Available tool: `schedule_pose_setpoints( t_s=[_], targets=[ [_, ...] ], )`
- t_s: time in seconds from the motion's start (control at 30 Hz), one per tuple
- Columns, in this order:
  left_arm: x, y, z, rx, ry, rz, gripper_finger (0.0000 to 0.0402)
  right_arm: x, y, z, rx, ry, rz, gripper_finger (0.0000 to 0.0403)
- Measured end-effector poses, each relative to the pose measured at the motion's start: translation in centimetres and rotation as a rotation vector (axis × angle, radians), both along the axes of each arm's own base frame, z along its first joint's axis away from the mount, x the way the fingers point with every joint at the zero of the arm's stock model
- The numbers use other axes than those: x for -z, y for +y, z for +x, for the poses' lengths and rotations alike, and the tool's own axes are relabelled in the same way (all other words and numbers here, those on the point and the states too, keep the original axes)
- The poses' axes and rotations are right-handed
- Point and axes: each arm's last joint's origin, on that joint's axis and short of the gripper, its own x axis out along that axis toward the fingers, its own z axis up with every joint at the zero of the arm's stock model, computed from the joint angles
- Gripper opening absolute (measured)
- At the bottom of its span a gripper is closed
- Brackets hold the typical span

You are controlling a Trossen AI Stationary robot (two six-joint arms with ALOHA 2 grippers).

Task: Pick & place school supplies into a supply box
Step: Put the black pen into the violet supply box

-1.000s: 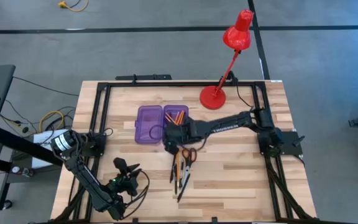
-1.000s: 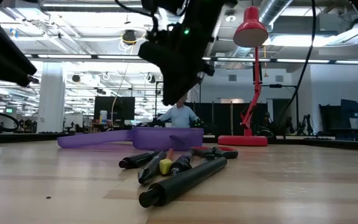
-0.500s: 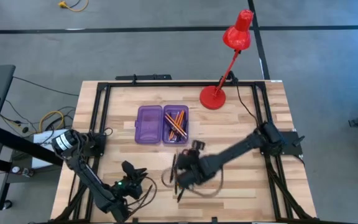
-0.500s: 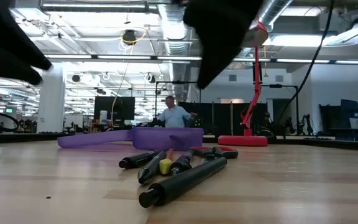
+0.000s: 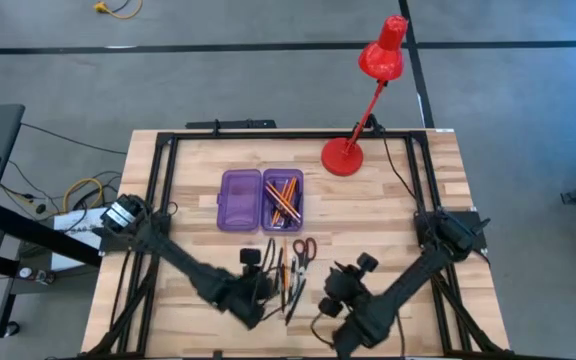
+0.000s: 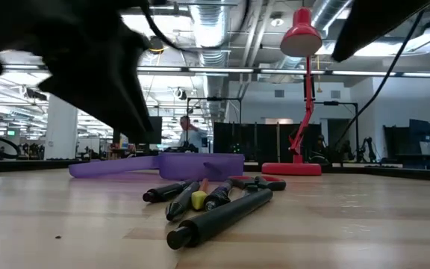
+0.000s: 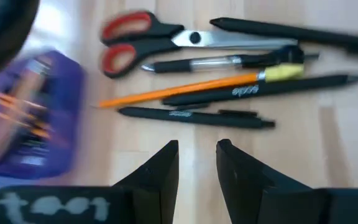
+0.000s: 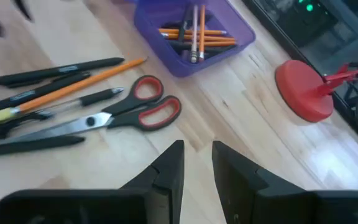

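The purple supply box lies open on the table, with several orange pencils in its right half. Nearer to me, black pens, one orange pencil and the red-handled scissors lie flat in a loose pile. My left gripper hovers just left of the pile, its fingers close together with nothing between them. My right gripper hovers near-right of the pile and is slightly open and empty. In the low view the pile lies before the box.
A red desk lamp stands with its base on the far side of the table, right of the box, its head leaning out beyond the far edge. A black frame runs around the table top. Bare wood lies left and right of the pile.
My right gripper has swung from above the box's right half toward the near edge, passing over the pile, and now sits near-right of it. My left gripper has moved from the near-left part of the table toward the right, up to the pile. The supplies have stayed put.
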Motion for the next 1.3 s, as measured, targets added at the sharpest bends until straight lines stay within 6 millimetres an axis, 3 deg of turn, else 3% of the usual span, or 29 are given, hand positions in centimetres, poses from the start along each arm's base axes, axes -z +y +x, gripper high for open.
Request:
schedule_pose_setpoints(
  t_s=[0.23, 0.53, 0.83, 1.03, 1.3],
  targets=[
    [-0.2, 3.2, 2.5, -0.148, 0.022, -0.252, 0.0099, 0.0, 2.3, -2.2, -0.051, -0.037, 0.012, 0.0077],
    [-0.5, 4.1, 4.1, -0.177, -0.02, -0.451, 0.0099, 0.9, 3.9, -4.9, -0.072, -0.06, 0.001, 0.0077],
    [-0.3, 4.7, 4.3, -0.215, -0.024, -0.462, 0.0099, 3.0, 3.8, -6.9, -0.017, -0.103, -0.013, 0.0077],
    [0.8, 4.9, 3.8, -0.215, -0.023, -0.462, 0.0099, 3.1, 3.8, -7.2, -0.022, -0.104, -0.018, 0.0077],
    [0.9, 5.3, 4.1, -0.213, -0.034, -0.46, 0.0099, 3.1, 3.8, -7.1, -0.033, -0.12, -0.029, 0.0077]
  ],
)
